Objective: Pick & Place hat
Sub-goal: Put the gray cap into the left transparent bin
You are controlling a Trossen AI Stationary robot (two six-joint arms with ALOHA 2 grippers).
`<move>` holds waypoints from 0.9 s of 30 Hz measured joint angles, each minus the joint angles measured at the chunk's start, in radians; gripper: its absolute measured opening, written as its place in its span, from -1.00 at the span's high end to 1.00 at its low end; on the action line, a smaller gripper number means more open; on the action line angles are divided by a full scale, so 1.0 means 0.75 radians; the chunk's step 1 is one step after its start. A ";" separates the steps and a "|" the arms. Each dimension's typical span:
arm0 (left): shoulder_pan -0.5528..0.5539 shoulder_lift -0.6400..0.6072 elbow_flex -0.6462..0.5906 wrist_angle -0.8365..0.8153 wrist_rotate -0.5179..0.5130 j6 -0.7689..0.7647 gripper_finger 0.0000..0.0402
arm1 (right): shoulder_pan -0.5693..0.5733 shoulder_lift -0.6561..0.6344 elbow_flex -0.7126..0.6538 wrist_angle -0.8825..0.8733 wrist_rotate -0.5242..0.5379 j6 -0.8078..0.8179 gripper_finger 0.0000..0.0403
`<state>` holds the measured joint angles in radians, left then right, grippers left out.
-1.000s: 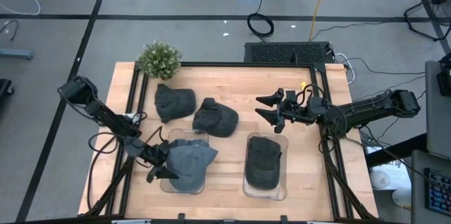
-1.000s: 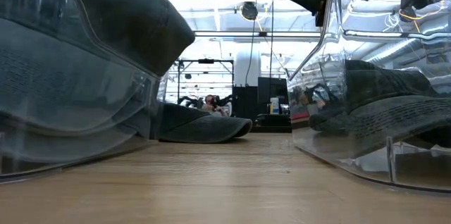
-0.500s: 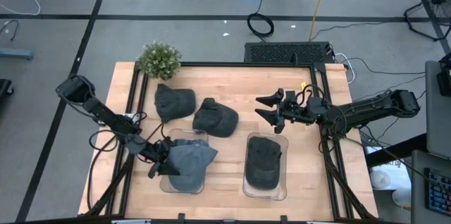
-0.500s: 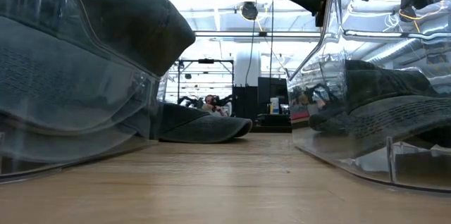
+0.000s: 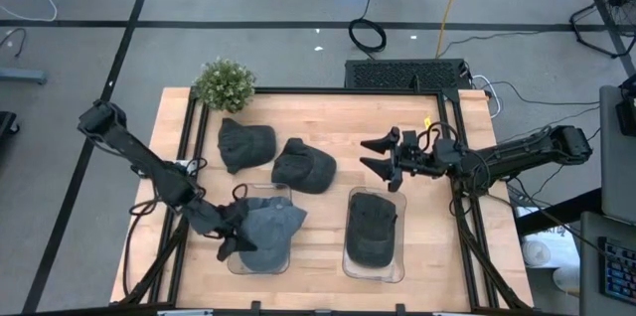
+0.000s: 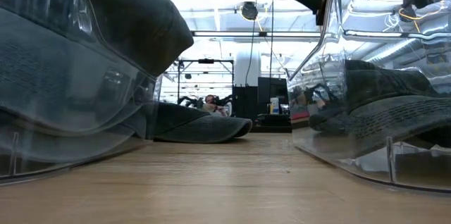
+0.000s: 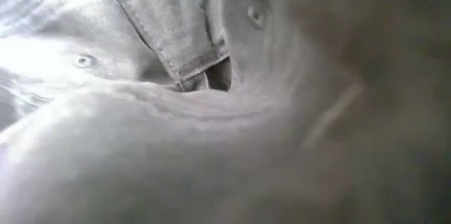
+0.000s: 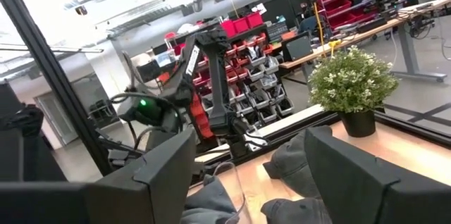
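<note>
High view shows a grey fabric cap [image 5: 266, 229] lying in a clear plastic tray [image 5: 278, 262] at the near left of the wooden surface [image 5: 318, 246]. The left claw [image 5: 235, 237] is part open at its edge. The right claw [image 5: 378, 155] hovers open, far right.

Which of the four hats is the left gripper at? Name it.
The lighter grey-blue hat in the left clear tray. The left gripper is at its edge; the other three hats are darker, away from it.
</note>
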<state>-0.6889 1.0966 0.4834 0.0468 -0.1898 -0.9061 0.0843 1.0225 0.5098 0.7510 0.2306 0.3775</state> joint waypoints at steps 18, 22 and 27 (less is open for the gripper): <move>0.001 -0.001 0.294 -0.898 -0.004 -0.334 -0.26 | 0.005 0.000 0.000 -0.012 0.000 0.000 -0.26; 0.001 -0.001 0.294 -0.919 0.073 -0.394 -0.26 | 0.005 0.000 0.000 -0.034 0.000 0.000 -0.26; 0.001 -0.008 0.295 -1.011 0.108 -0.455 -0.26 | 0.005 0.000 0.000 -0.037 -0.001 0.000 -0.26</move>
<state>-0.6882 1.0906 0.7050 -0.7114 -0.1087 -1.2472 0.0883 1.0225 0.5098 0.7231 0.2302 0.3775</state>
